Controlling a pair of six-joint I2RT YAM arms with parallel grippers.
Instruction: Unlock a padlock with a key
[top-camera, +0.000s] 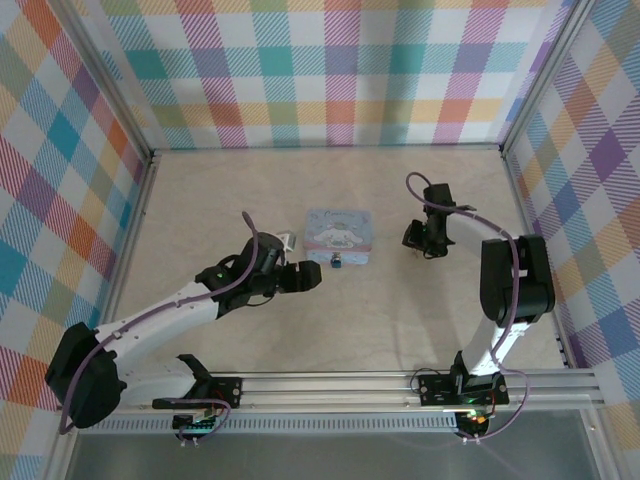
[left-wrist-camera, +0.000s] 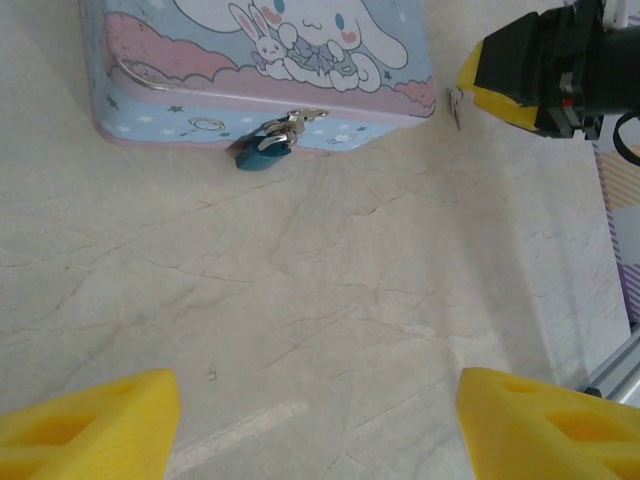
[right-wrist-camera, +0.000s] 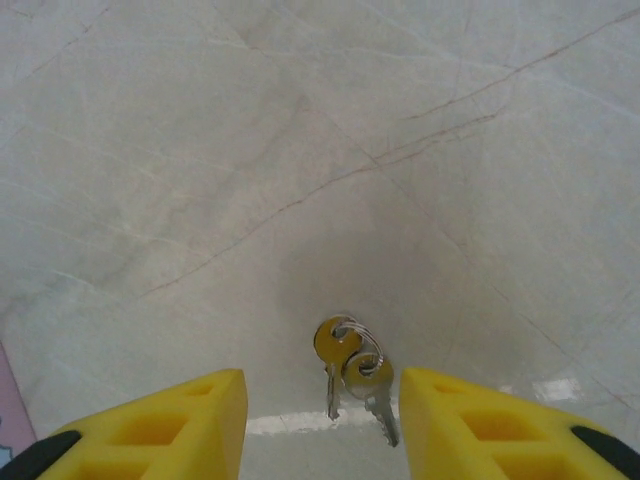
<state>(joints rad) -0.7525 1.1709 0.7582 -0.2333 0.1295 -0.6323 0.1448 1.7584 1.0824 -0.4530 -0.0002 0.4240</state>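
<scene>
We held the right end effector (right-wrist-camera: 320, 410) half-open astride the keys (right-wrist-camera: 352, 362) on the tabletop (right-wrist-camera: 200, 150), likely to pinch them; the left end effector (left-wrist-camera: 318, 420) stood wide, facing the padlock (left-wrist-camera: 262, 152) on the tin (left-wrist-camera: 180, 110).

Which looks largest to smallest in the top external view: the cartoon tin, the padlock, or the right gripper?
1. cartoon tin, clearly largest
2. right gripper, somewhat smaller, though it may sit nearer the camera
3. padlock, by far the smallest
</scene>
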